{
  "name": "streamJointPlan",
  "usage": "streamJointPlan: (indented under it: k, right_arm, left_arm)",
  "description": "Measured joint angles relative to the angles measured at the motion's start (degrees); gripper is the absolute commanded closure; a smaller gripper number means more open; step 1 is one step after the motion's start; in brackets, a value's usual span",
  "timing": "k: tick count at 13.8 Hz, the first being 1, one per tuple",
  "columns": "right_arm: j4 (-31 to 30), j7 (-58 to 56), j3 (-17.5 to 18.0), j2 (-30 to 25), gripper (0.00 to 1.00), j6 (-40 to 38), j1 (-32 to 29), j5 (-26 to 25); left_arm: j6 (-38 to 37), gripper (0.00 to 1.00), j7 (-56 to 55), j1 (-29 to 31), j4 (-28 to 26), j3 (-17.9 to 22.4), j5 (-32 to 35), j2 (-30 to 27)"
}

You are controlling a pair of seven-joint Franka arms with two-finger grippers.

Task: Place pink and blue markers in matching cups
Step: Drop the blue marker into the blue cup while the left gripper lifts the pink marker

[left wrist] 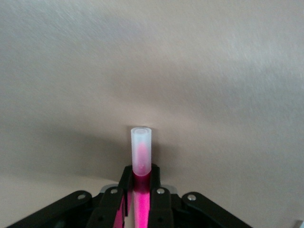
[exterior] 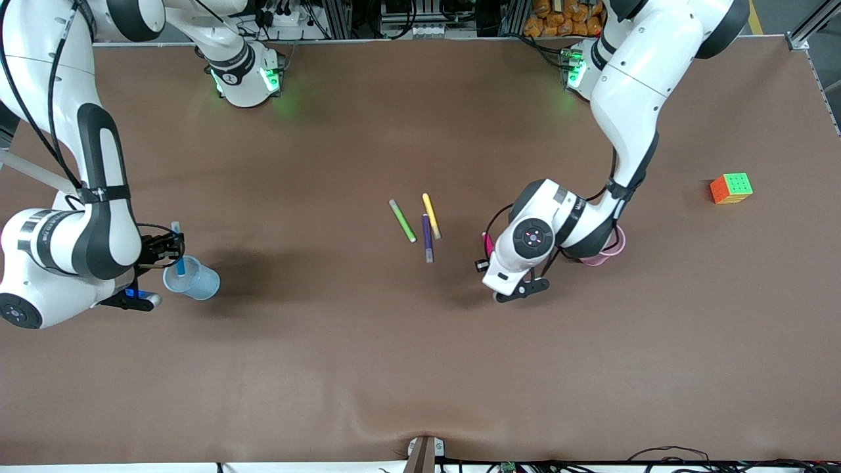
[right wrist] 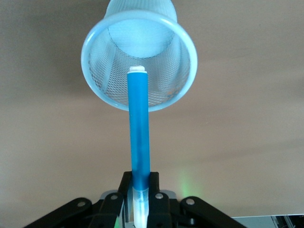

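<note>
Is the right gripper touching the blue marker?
Touching. The right wrist view shows the right gripper with its fingers shut on the blue marker, over the blue cup.

Front cam: high, across the table [exterior: 420,368], facing both arm bases, whole tabletop in frame. Left wrist cam: close, sighting along the pink marker [left wrist: 141,156] onto bare table. Right wrist cam: close, sighting along the blue marker [right wrist: 139,128] into the blue cup [right wrist: 139,61]. Front cam also shows both markers and the cup.
</note>
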Motion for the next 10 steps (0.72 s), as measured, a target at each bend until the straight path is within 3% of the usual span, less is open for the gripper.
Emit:
streamJointPlan:
  k: [6,7,8,9,10]
  right_arm:
    - [0.01,0.03,0.06,1.14,0.98,2.88,-0.29,0.11]
    - [0.01,0.03,0.06,1.14,0.56,3.61,-0.32,0.14]
    - [0.01,0.03,0.07,1.17,0.33,4.31,-0.32,0.17]
    - [0.01,0.04,0.09,1.24,0.23,4.63,-0.32,0.20]
    - [0.01,0.04,0.09,1.37,0.00,4.73,-0.32,0.22]
  left_arm:
    - [-4.55,1.00,-0.01,2.29,0.73,-0.18,-0.09,-3.03]
    - [-5.39,1.00,-0.07,2.37,0.78,-0.18,-0.19,-3.69]
    - [-6.40,1.00,-0.13,2.61,0.82,-0.17,-0.60,-4.47]
    - [-7.39,1.00,-0.14,3.05,0.85,-0.17,-1.33,-5.31]
    - [-8.18,1.00,-0.15,3.59,0.88,-0.17,-2.20,-6.18]
